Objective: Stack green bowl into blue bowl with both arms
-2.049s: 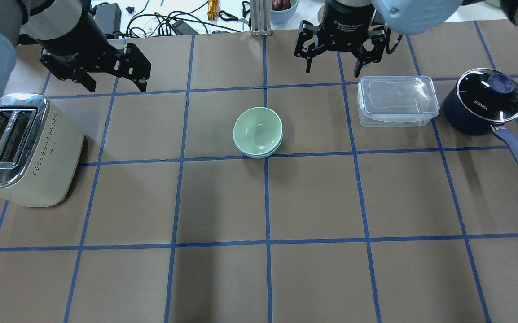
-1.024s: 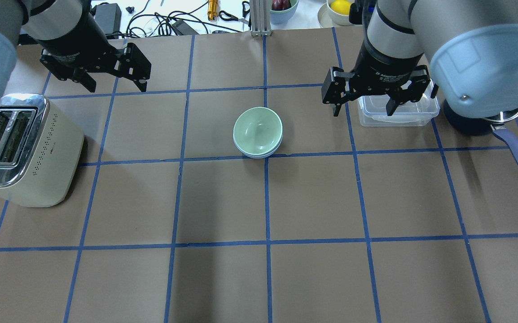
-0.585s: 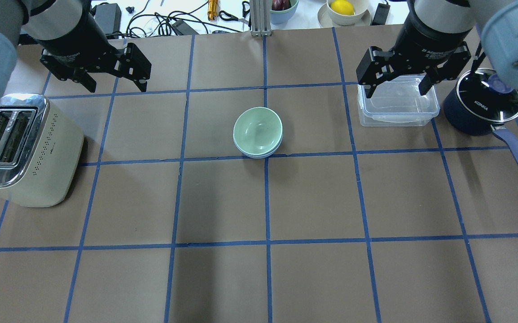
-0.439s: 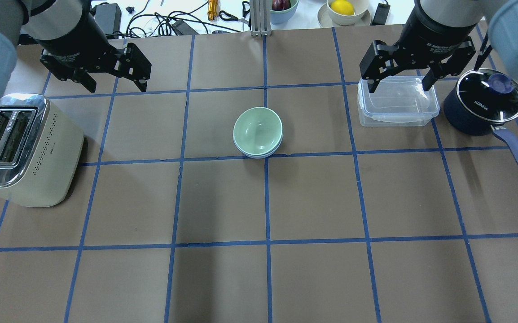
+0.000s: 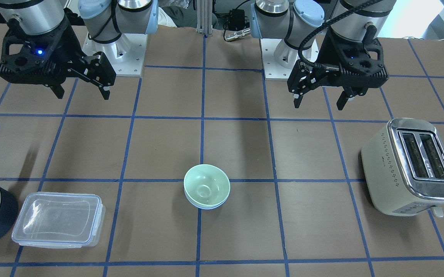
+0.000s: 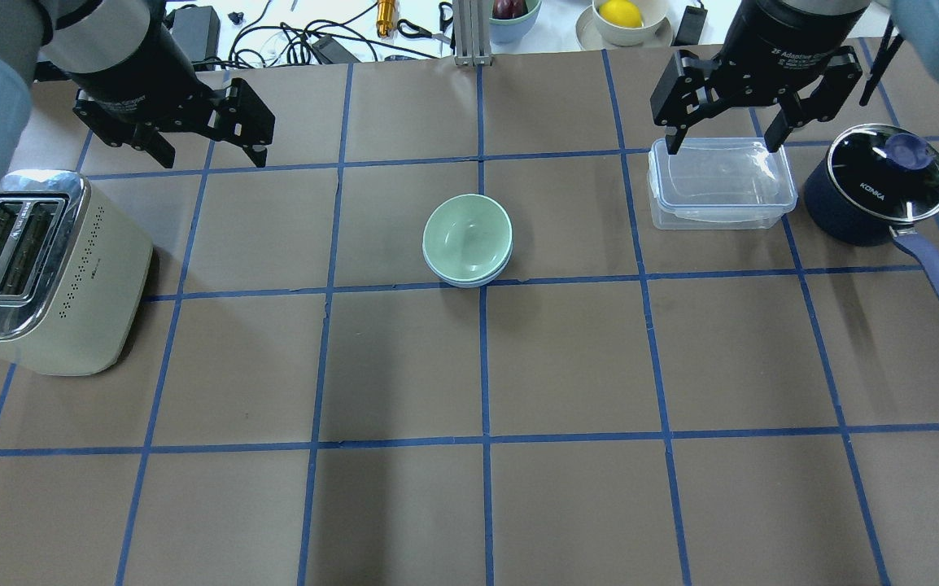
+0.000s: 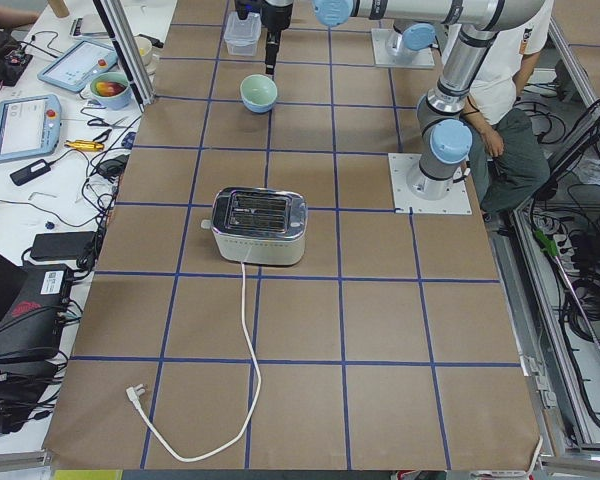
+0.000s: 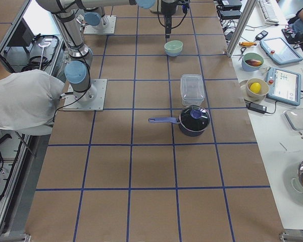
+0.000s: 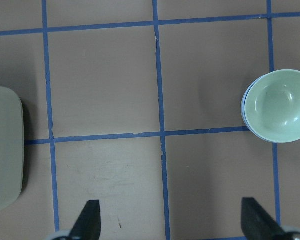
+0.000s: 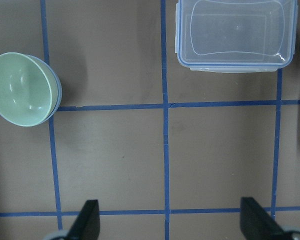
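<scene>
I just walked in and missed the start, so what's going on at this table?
Nothing is being held right now. The green bowl sits nested inside the blue bowl in the middle. The left gripper and the right gripper both hang open and empty, well away from the bowls. A toaster and a clear box stand off to the sides.

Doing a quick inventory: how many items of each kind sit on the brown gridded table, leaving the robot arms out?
Bowls: 2 (green bowl nested in blue bowl)
Toaster: 1
Clear container: 1
Saucepan: 1
Total: 5
</scene>
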